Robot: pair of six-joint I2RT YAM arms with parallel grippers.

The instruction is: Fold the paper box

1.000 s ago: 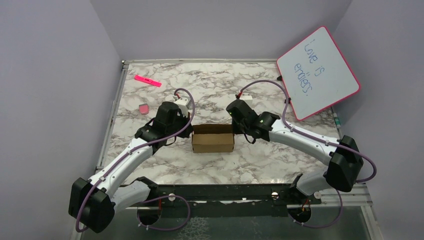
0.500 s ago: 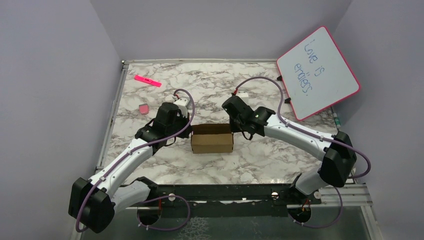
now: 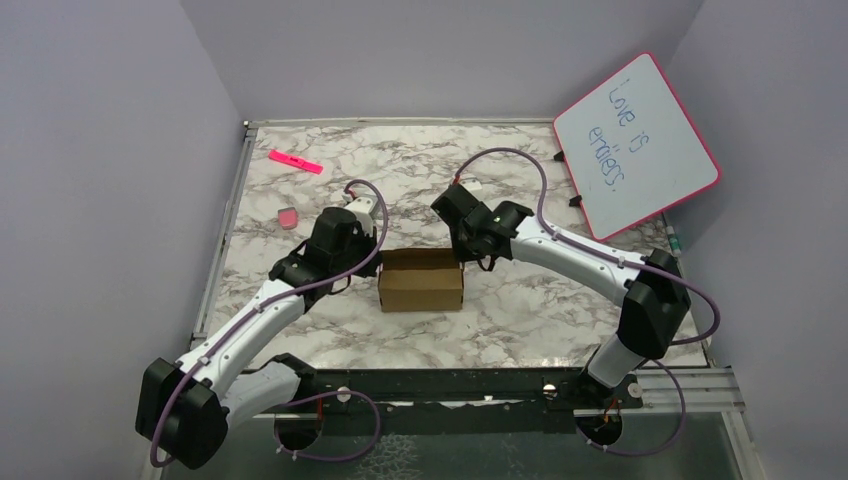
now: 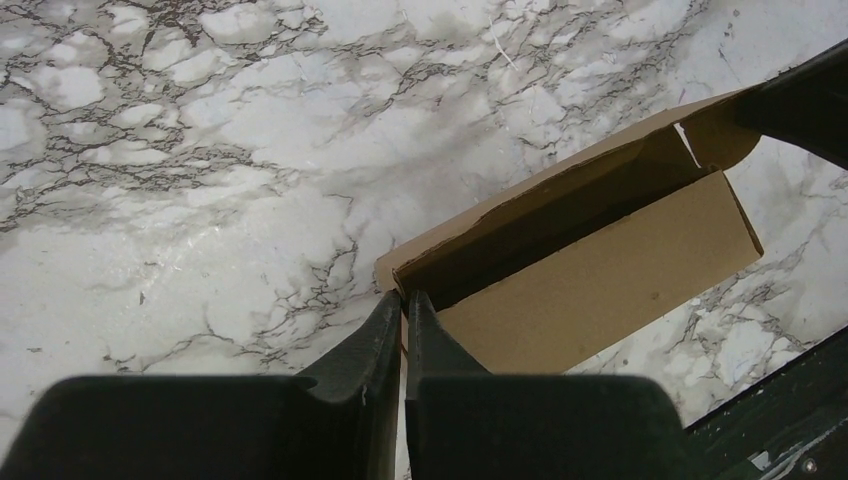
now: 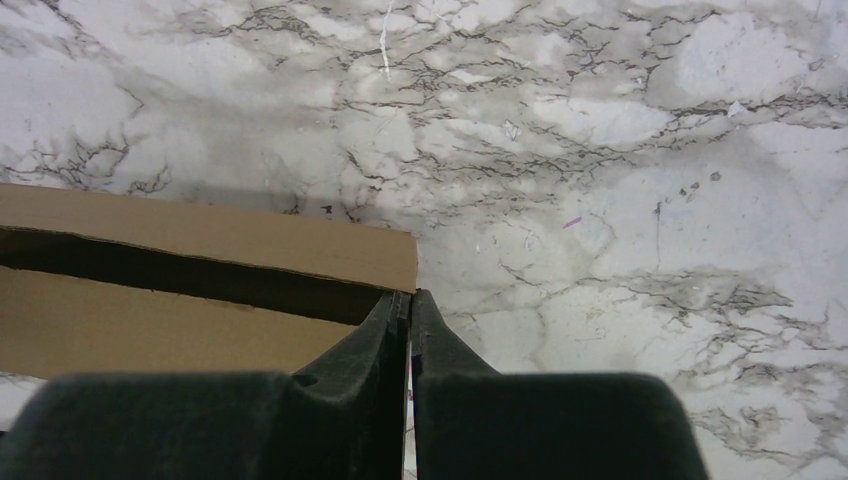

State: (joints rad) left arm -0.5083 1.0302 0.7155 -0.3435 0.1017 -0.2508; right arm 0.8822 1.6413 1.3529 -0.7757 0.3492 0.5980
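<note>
Paper box (image 3: pixel 421 284) shifted left, wrist views show interior

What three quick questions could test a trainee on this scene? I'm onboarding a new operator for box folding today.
1. True or false: the left gripper and right gripper are both shut.
2. The paper box lies: A between the two arms; B left of both; C right of both.
3. What colour frames the whiteboard?
Key: 1 true; 2 A; 3 pink.
</note>
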